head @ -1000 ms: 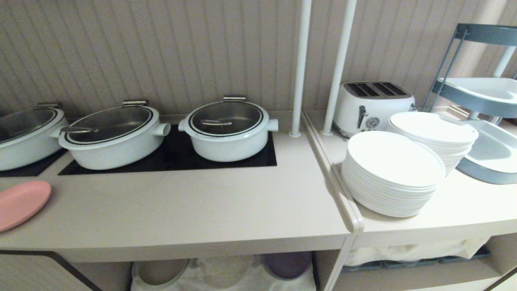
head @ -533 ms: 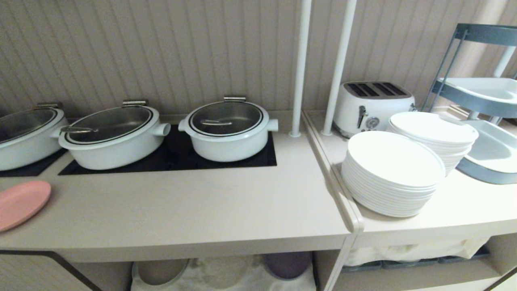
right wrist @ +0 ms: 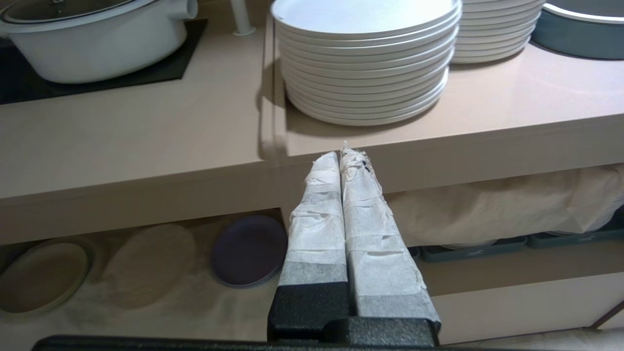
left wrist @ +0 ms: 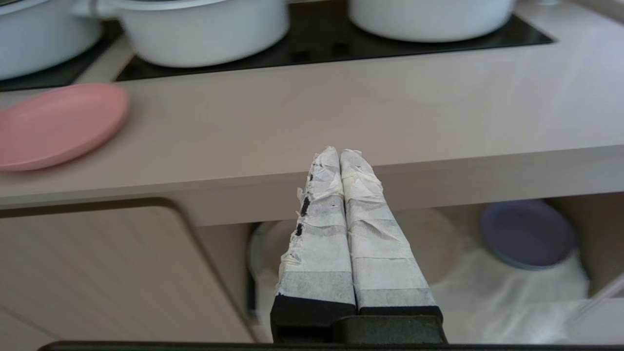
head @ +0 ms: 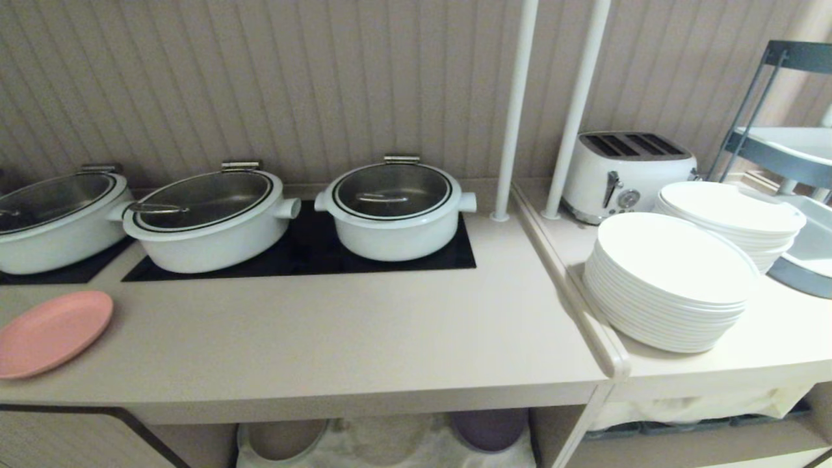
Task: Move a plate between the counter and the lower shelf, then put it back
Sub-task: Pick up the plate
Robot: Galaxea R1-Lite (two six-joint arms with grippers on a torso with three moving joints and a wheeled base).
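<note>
The pink plate point(head: 52, 333) point(left wrist: 56, 124) lies flat on the beige counter point(head: 338, 338) at its far left, near the front edge. Below the counter the lower shelf point(head: 390, 448) point(right wrist: 146, 302) shows its white cloth base. My left gripper point(left wrist: 340, 152) is shut with nothing in it, held in front of the counter's front edge, right of the plate. My right gripper point(right wrist: 340, 152) is also shut and empty, level with the joint between the two worktops. Neither arm appears in the head view.
Three white lidded pots point(head: 393, 208) stand on black hob panels point(head: 305, 257) behind the plate. A purple plate point(right wrist: 248, 251) and beige plates point(right wrist: 41, 275) lie on the lower shelf. White plate stacks point(head: 669, 279), a toaster point(head: 627, 172) and a grey rack point(head: 790, 156) occupy the right worktop.
The whole head view has shifted: everything now sits further right in the picture, so the camera turned left. The pink plate shows more fully. Nothing on the counter moved.
</note>
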